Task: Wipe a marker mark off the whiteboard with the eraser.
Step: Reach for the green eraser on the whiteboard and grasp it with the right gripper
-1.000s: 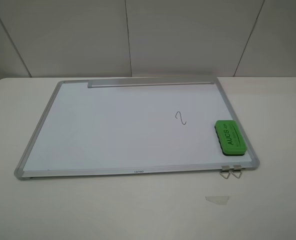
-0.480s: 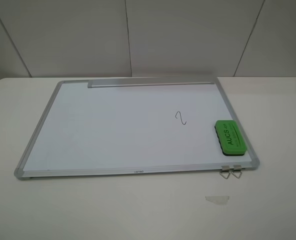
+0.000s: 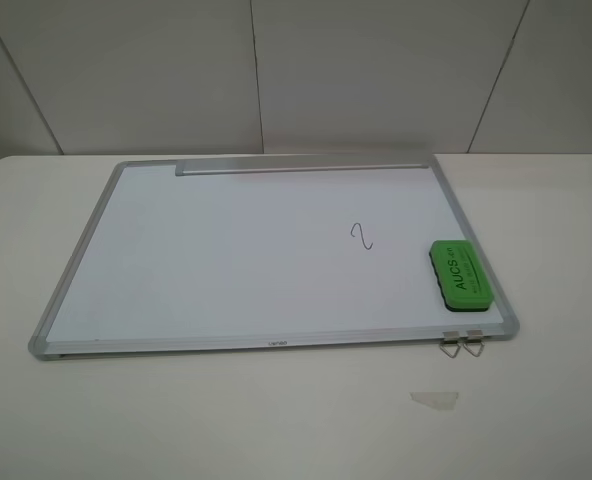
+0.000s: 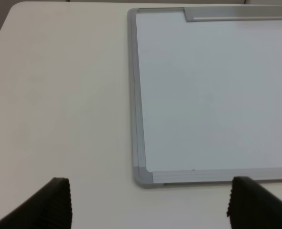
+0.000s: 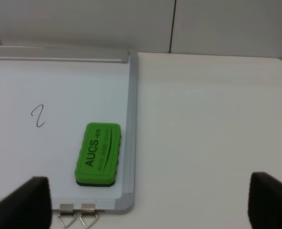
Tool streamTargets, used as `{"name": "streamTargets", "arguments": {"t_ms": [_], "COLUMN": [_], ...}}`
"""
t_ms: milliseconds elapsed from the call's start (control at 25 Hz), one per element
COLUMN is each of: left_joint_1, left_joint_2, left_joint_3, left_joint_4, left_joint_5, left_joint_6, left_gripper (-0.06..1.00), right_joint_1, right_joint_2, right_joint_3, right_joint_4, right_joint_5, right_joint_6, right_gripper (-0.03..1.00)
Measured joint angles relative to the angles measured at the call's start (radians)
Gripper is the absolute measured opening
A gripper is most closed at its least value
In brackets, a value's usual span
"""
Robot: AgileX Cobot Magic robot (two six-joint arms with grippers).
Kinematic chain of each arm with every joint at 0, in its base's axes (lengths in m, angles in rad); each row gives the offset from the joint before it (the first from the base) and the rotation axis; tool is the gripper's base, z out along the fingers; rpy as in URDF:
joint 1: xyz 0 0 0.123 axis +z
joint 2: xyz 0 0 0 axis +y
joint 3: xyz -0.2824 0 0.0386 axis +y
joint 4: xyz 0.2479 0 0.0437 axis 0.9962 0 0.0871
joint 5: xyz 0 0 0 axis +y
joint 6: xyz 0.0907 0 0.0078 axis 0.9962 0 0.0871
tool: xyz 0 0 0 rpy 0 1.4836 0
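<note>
On the right half of the whiteboard [image 3: 206, 270] sits the marker mark [image 3: 361, 236], a thin dark squiggle like a "2"; just beside it, nearer the board's front right corner, the green AUCS eraser [image 3: 460, 272] lies flat on the white surface, its long side running along the right frame and apart from the mark; a grey tray strip [image 3: 301, 166] runs along the board's far edge; two metal clips [image 3: 462, 343] hang off the front frame just below the eraser; the board lies flat on the white desk [image 3: 276, 430], and a small pale scrap [image 3: 434, 399] rests on the desk in front of the clips; the left hand [image 4: 153, 202] is spread wide and empty by the board's front left corner; the right hand [image 5: 150, 198] is likewise spread wide and empty, facing the eraser at the front right corner, touching nothing.
</note>
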Motion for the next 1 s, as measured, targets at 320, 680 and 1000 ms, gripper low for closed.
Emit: {"name": "streamTargets", "arguments": {"t_ms": [320,680,1000], "left_joint_1": [0.000,0.000,0.000], "left_joint_2": [0.000,0.000,0.000], "left_joint_3": [0.000,0.000,0.000], "left_joint_4": [0.000,0.000,0.000], "left_joint_5": [0.000,0.000,0.000], "left_joint_6": [0.000,0.000,0.000], "left_gripper": [0.69,0.69,0.69], "right_joint_1": [0.000,0.000,0.000], "right_joint_2": [0.000,0.035,0.322], "right_joint_3": [0.000,-0.001,-0.089], "right_joint_4": [0.009,0.014,0.066], "right_joint_5": [0.000,0.000,-0.070], "right_joint_6": [0.000,0.000,0.024], "right_gripper": [0.83,0.83,0.83]}}
